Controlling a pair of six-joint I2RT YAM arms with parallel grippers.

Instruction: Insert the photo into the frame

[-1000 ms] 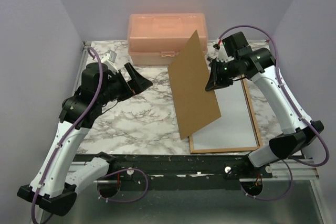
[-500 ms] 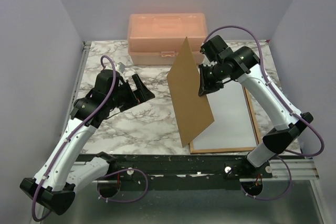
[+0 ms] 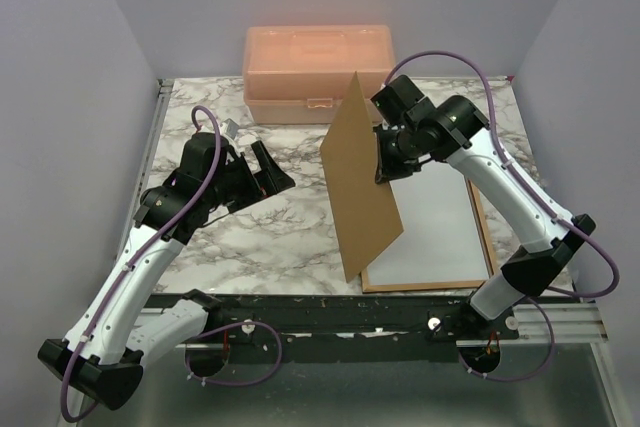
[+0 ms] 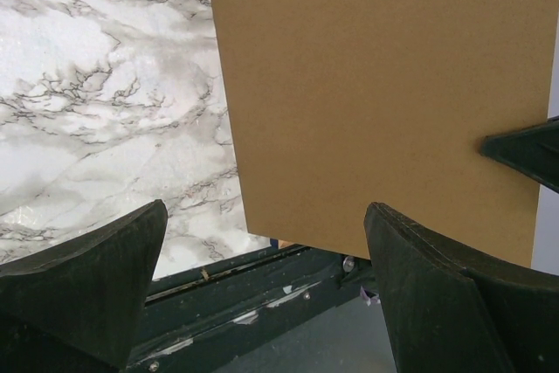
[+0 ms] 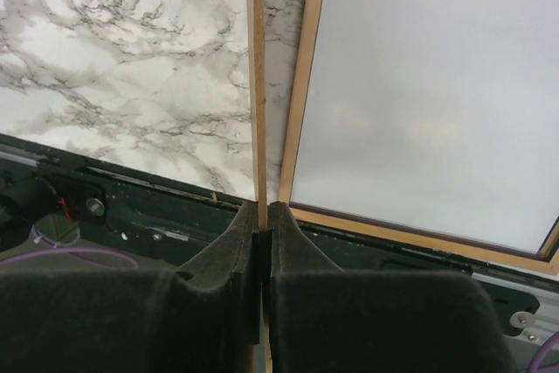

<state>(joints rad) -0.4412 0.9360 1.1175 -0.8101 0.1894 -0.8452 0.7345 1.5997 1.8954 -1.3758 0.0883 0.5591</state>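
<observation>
A pale sheet (image 3: 430, 222) is contained in the frame (image 3: 430, 285). Only from the wrist is the backing board (image 3: 362, 182) seen edge-on, clamped by the right gripper (image 5: 263, 216); the left gripper (image 4: 266, 211) is spread.

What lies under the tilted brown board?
The frame, back up, with a pale sheet inside, and marble table. From above the board covers the frame's left edge. What the sheet is cannot be told.

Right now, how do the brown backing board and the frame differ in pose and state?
The backing board is held up on edge by the right gripper; the frame lies flat on the table, untouched. The backing board is plain brown; the frame has a tan rim. Both are thin rectangles.
</observation>
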